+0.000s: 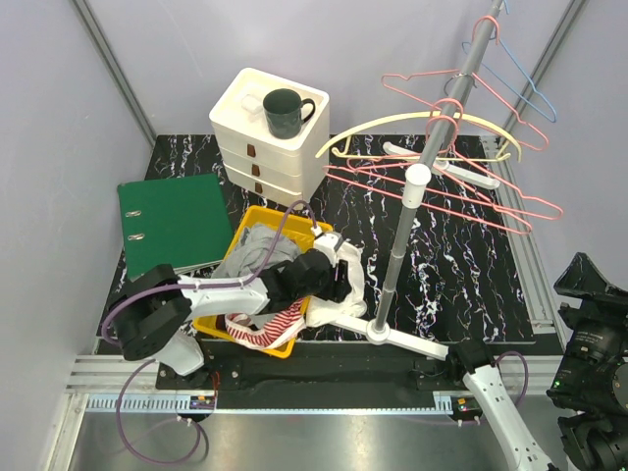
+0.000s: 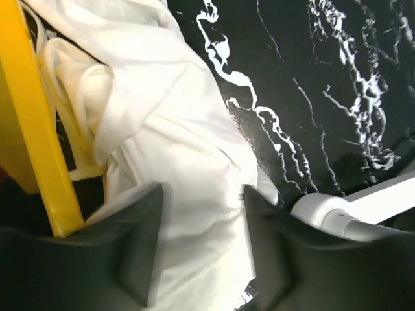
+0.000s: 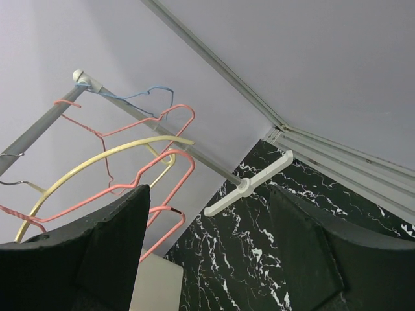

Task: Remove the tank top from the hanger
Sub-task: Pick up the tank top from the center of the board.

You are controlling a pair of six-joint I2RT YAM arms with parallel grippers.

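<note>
The left gripper [image 2: 201, 191] has its jaws apart, and white cloth of the tank top [image 2: 175, 116] lies in the gap between the two dark fingers [image 2: 133, 249]. They straddle the cloth rather than pinch it. We judge this to be a hand poised over the garment, either to take hold or to let go; we cannot tell which.

The right gripper [image 3: 209, 214] is also spread wide with nothing between its fingers. It points up and away at the rack, so we take it to be idle and parked out of the left arm's way.

Just left of the left fingers runs the yellow bin's [image 2: 26, 116] wall. The tank top lies beside that wall, its straps bunched against the outer side and its body spilling right onto the black marbled table [image 2: 311, 78]. No hanger shows inside it, so we judge it already off.

The left wrist view gives the cloth and the white rack foot [image 2: 363, 207] up close, but no context. The top view shows the bin holding a grey garment [image 1: 260, 245] and a red-striped garment [image 1: 263, 331], with the rack pole [image 1: 402, 235] to the right. The right wrist view alone looks at the bare yellow hanger [image 3: 97, 159] and pink hangers [image 3: 162, 168] from beneath.
</note>
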